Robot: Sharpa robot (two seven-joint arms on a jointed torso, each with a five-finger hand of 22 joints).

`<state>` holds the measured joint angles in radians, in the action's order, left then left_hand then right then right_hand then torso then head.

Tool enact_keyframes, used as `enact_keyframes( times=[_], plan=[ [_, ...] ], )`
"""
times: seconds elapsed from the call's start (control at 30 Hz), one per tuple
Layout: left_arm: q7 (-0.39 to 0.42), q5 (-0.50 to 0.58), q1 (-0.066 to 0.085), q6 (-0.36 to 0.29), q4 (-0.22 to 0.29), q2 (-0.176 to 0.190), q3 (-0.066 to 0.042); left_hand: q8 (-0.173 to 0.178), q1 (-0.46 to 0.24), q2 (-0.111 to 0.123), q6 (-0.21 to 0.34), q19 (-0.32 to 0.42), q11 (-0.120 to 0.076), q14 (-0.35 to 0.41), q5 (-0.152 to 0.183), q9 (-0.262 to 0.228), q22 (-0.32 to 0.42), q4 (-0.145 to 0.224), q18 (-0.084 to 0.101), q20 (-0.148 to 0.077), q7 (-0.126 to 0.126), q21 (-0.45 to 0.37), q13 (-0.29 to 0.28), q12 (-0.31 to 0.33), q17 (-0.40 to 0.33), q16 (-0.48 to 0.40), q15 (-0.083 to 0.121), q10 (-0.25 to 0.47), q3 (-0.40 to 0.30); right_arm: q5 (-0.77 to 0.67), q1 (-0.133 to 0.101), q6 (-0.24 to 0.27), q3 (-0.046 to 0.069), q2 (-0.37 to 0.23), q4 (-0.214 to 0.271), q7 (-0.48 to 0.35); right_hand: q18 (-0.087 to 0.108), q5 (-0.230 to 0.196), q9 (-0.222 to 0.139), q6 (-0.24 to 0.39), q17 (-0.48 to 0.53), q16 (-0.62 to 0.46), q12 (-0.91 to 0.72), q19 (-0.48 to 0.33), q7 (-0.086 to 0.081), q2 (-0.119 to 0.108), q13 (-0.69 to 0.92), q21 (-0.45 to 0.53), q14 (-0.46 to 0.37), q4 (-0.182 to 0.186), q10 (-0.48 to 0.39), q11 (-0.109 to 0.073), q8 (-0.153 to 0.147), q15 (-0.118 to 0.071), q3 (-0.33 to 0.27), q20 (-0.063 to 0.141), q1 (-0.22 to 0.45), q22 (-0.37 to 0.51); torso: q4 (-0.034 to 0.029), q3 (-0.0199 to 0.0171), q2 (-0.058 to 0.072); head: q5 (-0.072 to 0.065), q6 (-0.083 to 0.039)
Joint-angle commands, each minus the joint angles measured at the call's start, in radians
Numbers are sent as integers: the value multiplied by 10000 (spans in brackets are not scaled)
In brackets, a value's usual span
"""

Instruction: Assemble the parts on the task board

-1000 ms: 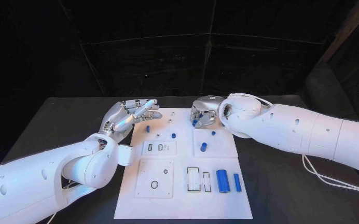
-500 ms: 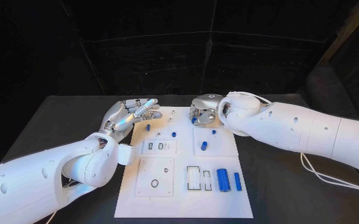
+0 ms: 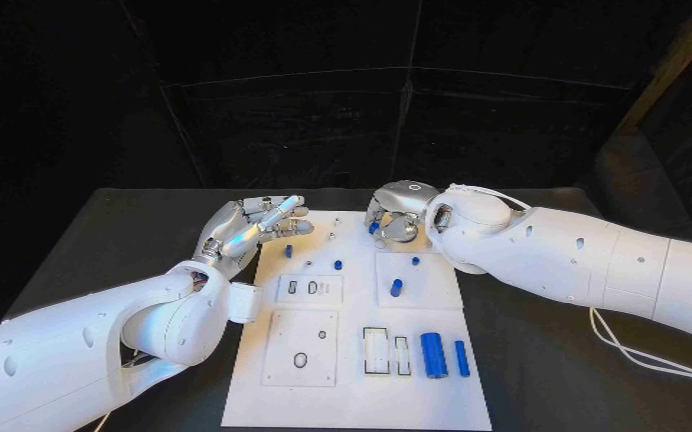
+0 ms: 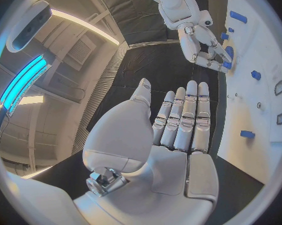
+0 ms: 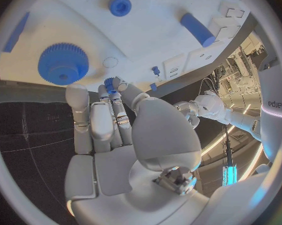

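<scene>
The white task board (image 3: 361, 392) lies in the middle of the table. My right hand (image 3: 400, 212) hovers over its far end and pinches a small blue part (image 5: 110, 83) at its fingertips. A blue gear (image 5: 63, 63) sits on the board just beyond those fingers. My left hand (image 3: 260, 222) is held up at the board's far left corner, fingers straight and apart, with nothing in it (image 4: 178, 125). Small blue pegs (image 3: 289, 249) (image 3: 336, 265) (image 3: 415, 261) and a short blue cylinder (image 3: 395, 287) stand further along the board.
A thick blue cylinder (image 3: 431, 354) and a thin blue rod (image 3: 462, 357) lie near the board's front right, beside outlined slots (image 3: 375, 349). Black table (image 3: 116, 242) lies on both sides of the board.
My right hand has moved a little at the board's far end with the small blue part. The left hand has stayed where it was. The camera has shifted slightly.
</scene>
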<state>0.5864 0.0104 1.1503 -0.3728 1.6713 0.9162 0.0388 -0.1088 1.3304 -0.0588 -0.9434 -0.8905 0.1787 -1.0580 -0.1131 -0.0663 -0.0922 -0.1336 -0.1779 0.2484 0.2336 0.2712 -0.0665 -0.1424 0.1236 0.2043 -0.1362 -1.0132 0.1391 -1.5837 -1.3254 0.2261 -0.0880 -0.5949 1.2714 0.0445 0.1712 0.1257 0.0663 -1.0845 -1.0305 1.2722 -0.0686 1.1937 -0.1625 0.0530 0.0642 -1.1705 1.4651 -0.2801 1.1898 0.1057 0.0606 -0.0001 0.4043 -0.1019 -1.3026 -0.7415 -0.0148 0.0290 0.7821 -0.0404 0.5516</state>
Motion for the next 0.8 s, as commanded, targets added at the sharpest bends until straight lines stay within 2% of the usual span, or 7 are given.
enact_keyframes(
  times=[0.03, 0.1, 0.23, 0.3, 0.47, 0.8],
  plan=[
    [44, 252, 17, 144, -10, 4, -9, 41, -21, -47, -19, -57, 27, -48, 34, 16, 21, 1, -59, -9, 37, -70, 5, 42, 11, -76, 4, -34, 64, 66, -26, 999, 13, 115, -85, 212, -193, 35, 3, -17, -16, 81, 25, -55, -27, -102, 6, -57, 202, 20, 189, -155, 36, 11, 198, -11, 46, -22, -67, 4, 27, 25, -47],
    [44, 269, 17, 146, -21, 0, -9, 47, -13, -54, -17, -59, 29, -50, 32, 16, 25, 9, -59, -8, 40, -75, 6, 49, 12, -84, 3, -33, 63, 79, -27, 1087, 15, 202, -161, 239, -193, 38, 3, -14, -18, 85, 26, -58, -28, -119, 6, -62, 201, 24, 185, -154, 36, 13, 232, -12, 57, -24, -70, -5, 37, 31, -77],
    [45, 287, 18, 155, -29, -10, -9, 48, -11, -56, -16, -59, 30, -50, 31, 16, 26, 11, -59, -7, 40, -76, 6, 51, 12, -86, 2, -32, 63, 102, -27, 1212, 17, 431, -356, 242, -192, 23, 3, 6, -35, 116, 27, -72, -40, -234, 5, -93, 202, 62, 165, -145, 35, 22, 436, -22, 140, -37, -59, 12, 45, 50, -84],
    [45, 291, 18, 154, -33, -14, -9, 55, 0, -65, -15, -61, 31, -52, 29, 16, 30, 20, -59, -6, 42, -81, 6, 59, 13, -94, 2, -31, 62, 121, -27, 1260, 18, 550, -467, 227, -195, 27, 2, 16, -46, 130, 28, -71, -42, -271, 5, -107, 203, 78, 156, -140, 34, 25, 499, -25, 168, -51, -41, 5, 46, 92, -90],
    [46, 296, 19, 155, -37, -36, -9, 57, 4, -68, -14, -62, 32, -53, 28, 16, 32, 24, -59, -6, 42, -83, 6, 62, 14, -98, 1, -31, 61, 170, -28, 1326, 20, 924, -822, 161, -195, 47, 1, 31, -46, 137, 31, -74, -47, -306, 4, -118, 203, 91, 143, -136, 31, 28, 562, -29, 188, -56, -55, 7, 60, 103, -93],
    [42, 298, 28, 161, -57, -75, -9, 65, 20, -78, -13, -65, 32, -57, 25, 16, 37, 38, -60, -5, 43, -89, 6, 71, 15, -108, 0, -31, 60, 225, -28, 942, 20, 1588, -1397, 103, -198, 7, -1, 79, -59, 168, 39, -82, -65, -422, 1, -150, 202, 165, 88, -115, 28, 46, 734, -44, 281, -74, -32, -5, 65, 182, -49]
  ],
)
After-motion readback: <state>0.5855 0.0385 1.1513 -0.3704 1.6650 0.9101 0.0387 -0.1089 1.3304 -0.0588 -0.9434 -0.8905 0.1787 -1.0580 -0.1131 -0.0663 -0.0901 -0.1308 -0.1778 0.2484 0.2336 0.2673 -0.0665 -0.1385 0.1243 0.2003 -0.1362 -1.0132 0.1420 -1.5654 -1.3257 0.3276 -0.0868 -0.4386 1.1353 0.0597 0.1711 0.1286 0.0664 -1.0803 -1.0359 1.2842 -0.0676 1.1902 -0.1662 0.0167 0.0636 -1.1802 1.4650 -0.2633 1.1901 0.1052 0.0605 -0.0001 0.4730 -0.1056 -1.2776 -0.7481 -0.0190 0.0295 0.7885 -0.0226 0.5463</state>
